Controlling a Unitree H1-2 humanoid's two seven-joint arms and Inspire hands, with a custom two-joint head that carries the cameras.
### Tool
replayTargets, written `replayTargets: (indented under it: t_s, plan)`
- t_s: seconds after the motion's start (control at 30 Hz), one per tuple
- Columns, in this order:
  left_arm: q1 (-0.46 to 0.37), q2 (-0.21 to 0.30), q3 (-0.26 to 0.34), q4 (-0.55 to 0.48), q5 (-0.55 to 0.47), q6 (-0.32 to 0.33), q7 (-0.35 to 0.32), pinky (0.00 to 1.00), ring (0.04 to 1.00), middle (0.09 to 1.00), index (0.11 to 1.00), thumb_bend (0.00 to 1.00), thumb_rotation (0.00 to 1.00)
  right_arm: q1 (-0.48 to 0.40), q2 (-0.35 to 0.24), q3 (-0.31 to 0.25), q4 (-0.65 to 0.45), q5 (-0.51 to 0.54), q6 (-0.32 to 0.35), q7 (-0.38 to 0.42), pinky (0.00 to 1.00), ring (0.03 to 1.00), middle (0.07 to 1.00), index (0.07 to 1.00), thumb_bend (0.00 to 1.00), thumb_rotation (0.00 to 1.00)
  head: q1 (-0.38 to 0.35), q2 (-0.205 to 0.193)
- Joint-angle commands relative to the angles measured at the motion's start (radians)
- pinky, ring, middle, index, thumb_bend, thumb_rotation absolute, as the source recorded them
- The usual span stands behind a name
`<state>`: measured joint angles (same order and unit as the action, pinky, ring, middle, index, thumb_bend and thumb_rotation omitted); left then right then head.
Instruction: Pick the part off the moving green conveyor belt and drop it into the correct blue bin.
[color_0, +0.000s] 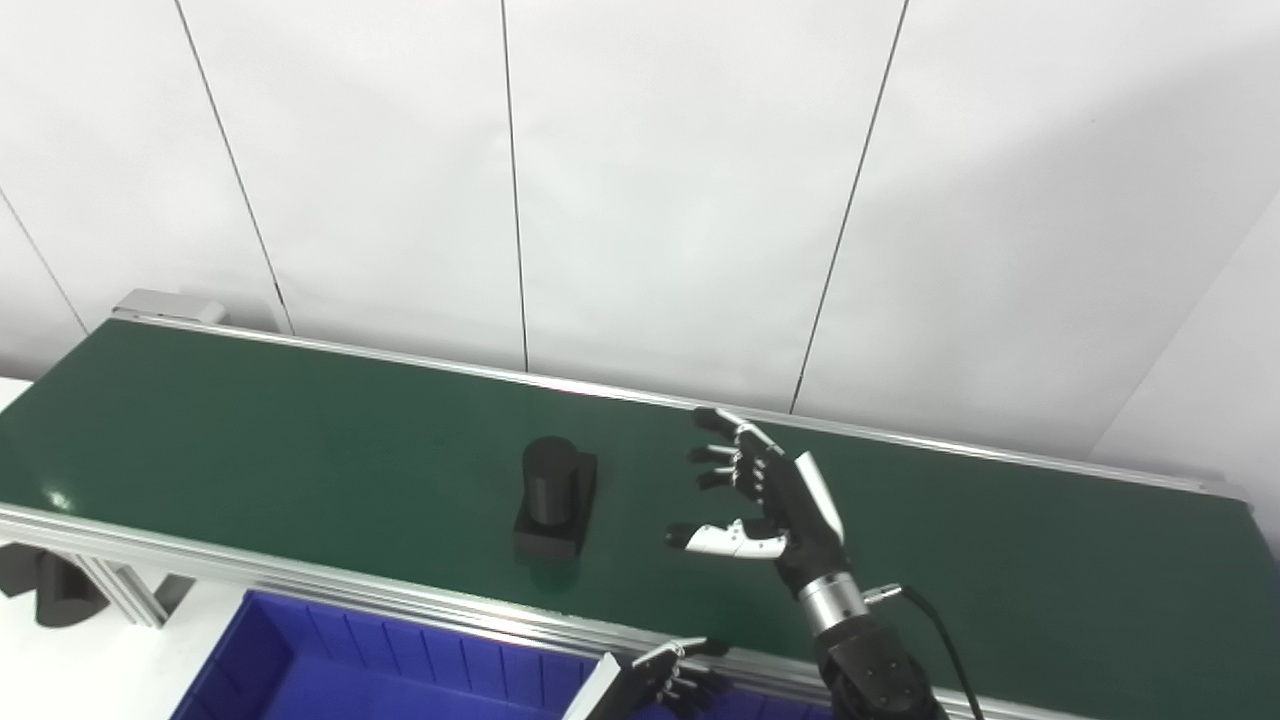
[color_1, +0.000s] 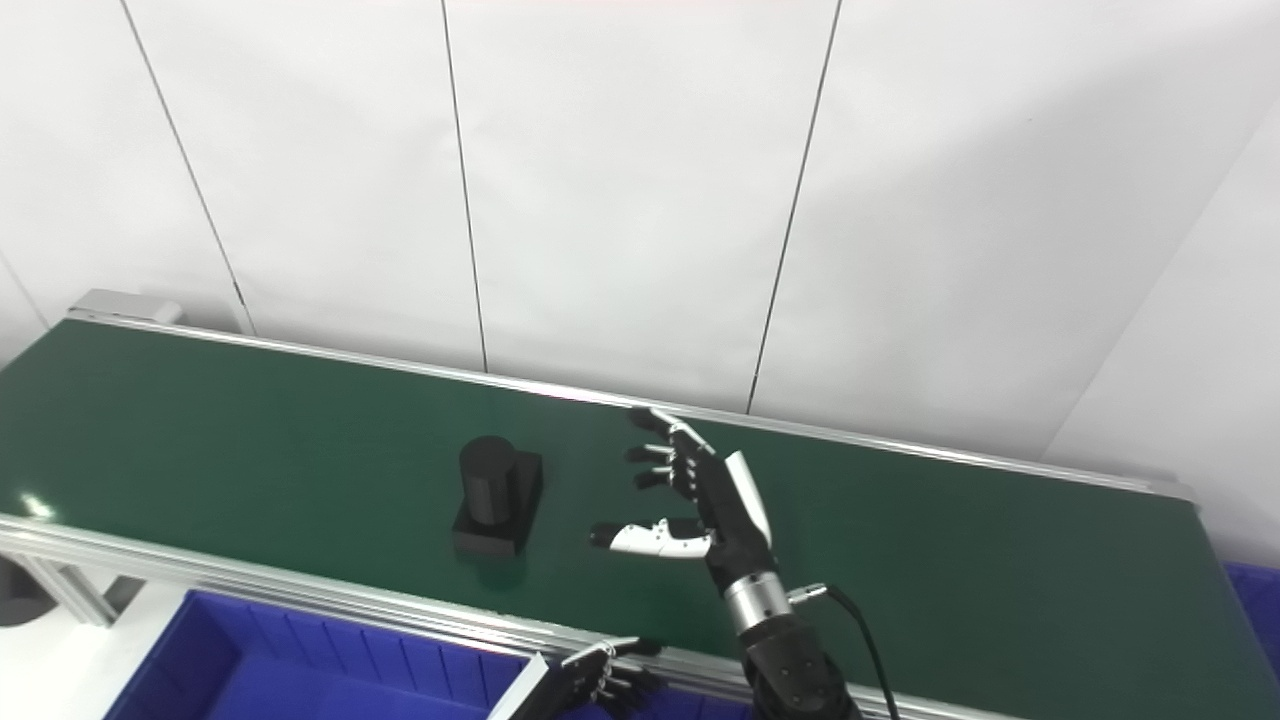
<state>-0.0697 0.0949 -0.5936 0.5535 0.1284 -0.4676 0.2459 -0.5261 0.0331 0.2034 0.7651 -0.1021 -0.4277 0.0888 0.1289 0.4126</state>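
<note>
One black part — a cylinder on a square base — is standing upright on the green belt, nearer its front edge. The right hand is hovering just beside it, fingers spread, holding nothing. The left hand is showing only partly at the belt's front rail; its state cannot be told. One blue bin is sitting below that edge — a second is showing at the right end.
</note>
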Motion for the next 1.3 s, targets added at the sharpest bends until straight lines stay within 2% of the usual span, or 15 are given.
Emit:
replayTargets:
  t_s: [0.0,0.53,0.9,1.27]
  plan:
    - [-0.006,-0.004,-0.01,-0.004,0.005,-0.002,-0.003,0.62,0.657,0.725,0.817,0.98,0.3,-0.064,0.015,0.01,0.006,-0.003,-0.042,-0.029,0.64,0.733,0.852,0.817,0.93,0.24,0.002,0.002]
    - [-0.004,-0.003,-0.036,-0.015,0.022,-0.002,0.026,0.62,0.653,0.721,0.811,0.99,0.33,-0.151,0.018,0.067,0.176,-0.021,-0.042,-0.105,0.62,0.733,0.855,0.804,0.95,0.21,0.016,0.003]
    - [-0.001,0.003,-0.053,-0.021,0.03,-0.002,0.045,0.62,0.661,0.724,0.816,0.99,0.33,-0.19,0.011,0.107,0.211,-0.047,-0.042,-0.162,0.6,0.72,0.834,0.8,0.94,0.2,0.023,0.004]
    - [0.0,0.004,-0.06,-0.026,0.028,-0.002,0.052,0.62,0.657,0.72,0.819,0.99,0.34,-0.209,0.022,0.114,0.214,-0.031,-0.042,-0.15,0.58,0.707,0.826,0.784,0.95,0.21,0.024,0.006]
